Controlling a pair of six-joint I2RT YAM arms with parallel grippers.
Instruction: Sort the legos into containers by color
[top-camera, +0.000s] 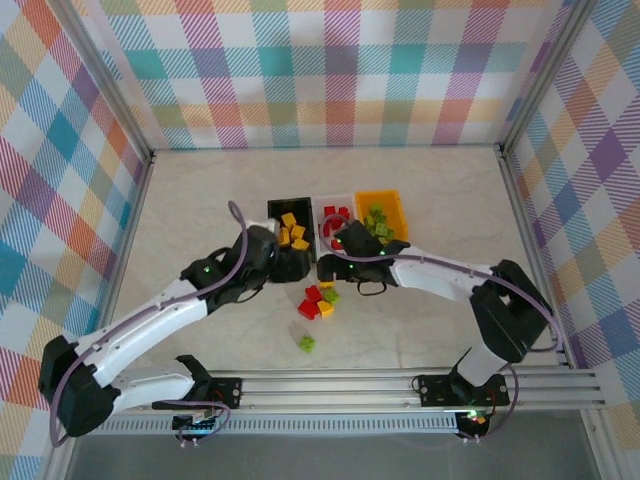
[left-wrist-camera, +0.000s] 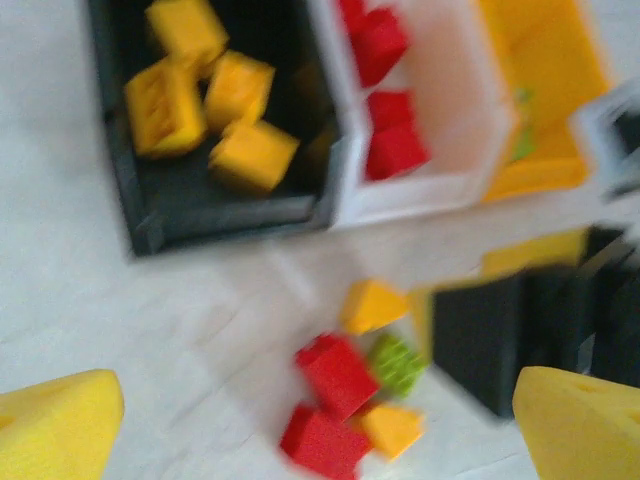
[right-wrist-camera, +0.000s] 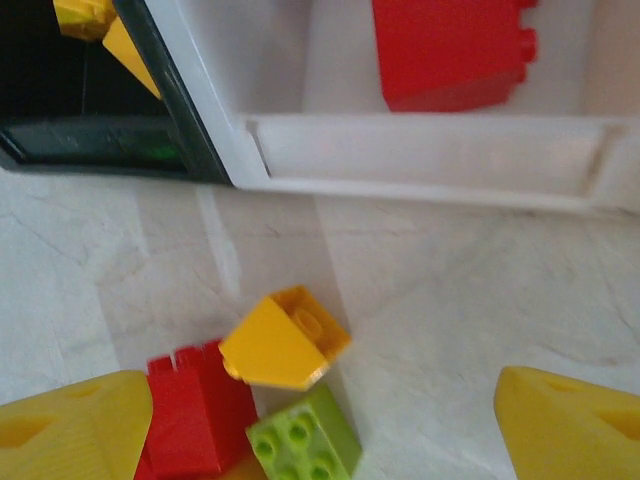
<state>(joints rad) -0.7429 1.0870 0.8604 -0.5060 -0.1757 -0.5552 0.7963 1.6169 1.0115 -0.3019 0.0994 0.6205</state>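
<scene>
Pale marbled tabletop (top-camera: 200, 200), walled by pastel plaid panels (top-camera: 340, 70), is carrying everything. Nearest the arm bases, well in front of the white bin (left-wrist-camera: 420, 192), one green brick (top-camera: 307, 343) is lying alone. Between it and the white bin, five studded plastic bricks are huddling in a cluster (top-camera: 319, 300): two red, two yellow and one green. One yellow wedge (right-wrist-camera: 285, 338) is showing a sloped face.

Just in front of the black bin, the left gripper (left-wrist-camera: 320, 425) is hovering with its yellow fingertips (left-wrist-camera: 55, 425) spread wide and holding nothing. The right gripper (right-wrist-camera: 320, 425), beside it, is gaping just as wide and is also empty.

Three rectangular open-topped bins are standing in a row. The black bin (left-wrist-camera: 230, 215), touching the white bin's left side, is holding four yellow bricks. The white bin is holding at least three red ones. The orange bin (top-camera: 390, 200), on the white bin's right side, is holding several green ones, too small to count.
</scene>
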